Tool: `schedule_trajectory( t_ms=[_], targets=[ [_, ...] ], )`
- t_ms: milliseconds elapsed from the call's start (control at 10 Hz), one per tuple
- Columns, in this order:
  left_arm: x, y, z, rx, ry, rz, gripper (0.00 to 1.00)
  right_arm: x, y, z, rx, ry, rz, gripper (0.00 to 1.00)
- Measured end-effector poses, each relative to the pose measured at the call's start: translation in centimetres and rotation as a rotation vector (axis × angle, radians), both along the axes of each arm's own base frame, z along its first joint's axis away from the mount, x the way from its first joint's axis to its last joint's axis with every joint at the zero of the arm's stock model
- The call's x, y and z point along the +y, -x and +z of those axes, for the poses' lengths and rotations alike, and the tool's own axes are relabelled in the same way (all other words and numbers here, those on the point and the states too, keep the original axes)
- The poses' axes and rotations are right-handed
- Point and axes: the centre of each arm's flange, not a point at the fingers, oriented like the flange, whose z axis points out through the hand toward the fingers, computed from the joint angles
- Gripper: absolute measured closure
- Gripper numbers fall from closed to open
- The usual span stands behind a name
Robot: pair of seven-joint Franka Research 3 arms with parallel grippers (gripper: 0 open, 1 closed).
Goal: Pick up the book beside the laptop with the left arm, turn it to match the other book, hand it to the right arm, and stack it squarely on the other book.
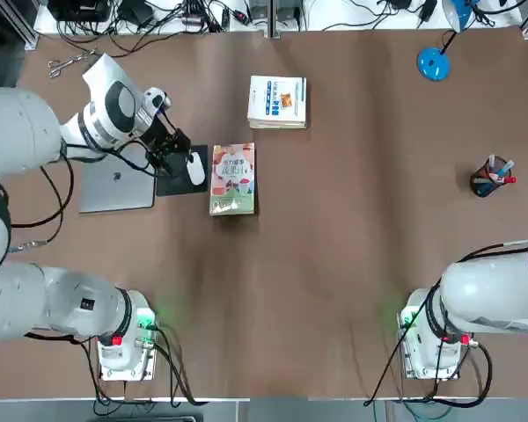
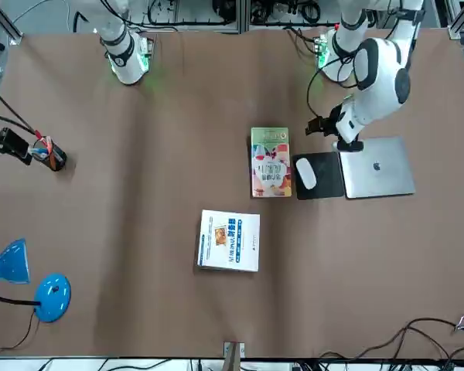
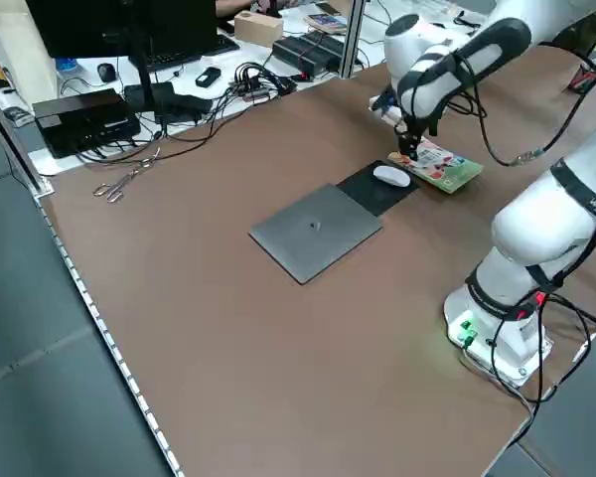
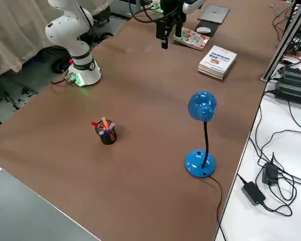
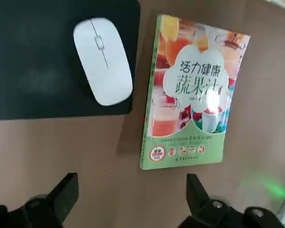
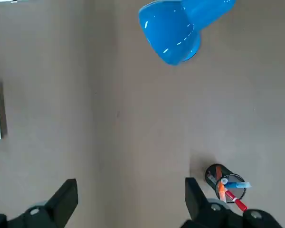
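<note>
Table (image 1: pixel 334 290): brown top, wide bare room across its middle and on my right half; cables and gear crowd the far edge only.
Left arm (image 1: pixel 35 132): mine, reaching out over the laptop and mouse pad; its base stands at the near edge.
Right arm (image 1: pixel 493 294): mine, drawn back near its base on the right, well apart from both books.
Laptop (image 1: pixel 116 186): shut and flat, its right edge just beside the mouse pad.
Mouse pad (image 1: pixel 178 178): black, between laptop and book, with the mouse on it.
Other book (image 1: pixel 278 101): white, flat, farther out than the book and apart from it, its long edges lying across the table.
Book (image 1: pixel 233 178): flat, cover up, just right of the pad, long edges running away from me, so turned crosswise to the other book; open table on its right and near sides.
Lamp (image 1: pixel 433 61): blue, far right corner.
Pen cup (image 1: pixel 490 178): far to the right, alone.
Mouse (image 1: pixel 195 168): white, at the pad's edge next to the book.
Left claw (image 5: pixel 132 202): hangs over the pad's near edge, fingers spread wide, holding nothing.
Right claw (image 6: pixel 130 202): fingers spread wide, empty, above bare table near the pen cup.
</note>
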Motion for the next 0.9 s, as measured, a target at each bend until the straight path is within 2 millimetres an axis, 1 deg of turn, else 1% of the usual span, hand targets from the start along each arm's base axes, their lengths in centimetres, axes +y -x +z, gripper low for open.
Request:
schedule_trajectory(
  t_ms=[100,300,400,600,700,800,900],
  targets=[
    [0.0,0.4,-1.2,0.021,0.045,0.015,0.0,0.0,0.0,0.0,0.0,0.0,0.0,0.0],
    [-0.3,1.3,-4.4,0.052,0.162,0.056,0.0,0.2,0.0,0.0,-0.002,-0.022,-0.002,0.0],
    [-0.5,1.8,-6.1,0.048,0.195,0.072,0.0,0.2,0.0,0.0,-0.002,-0.028,-0.002,0.0],
    [-1.1,3.6,-10.1,0.063,0.243,0.084,0.02,0.2,-0.2,-0.3,0.003,-0.032,-0.002,0.0],
    [-1.2,4.3,-11.7,0.076,0.259,0.09,0.02,0.2,-0.4,-0.8,0.008,-0.034,-0.002,0.0],
    [-1.1,4.5,-12.6,0.089,0.266,0.107,0.02,0.3,-0.8,-1.4,0.014,-0.037,0.0,0.0],
    [-1.2,4.7,-12.9,0.099,0.274,0.135,0.02,0.5,-1.2,-2.0,0.018,-0.039,0.004,0.0]
  ],
)
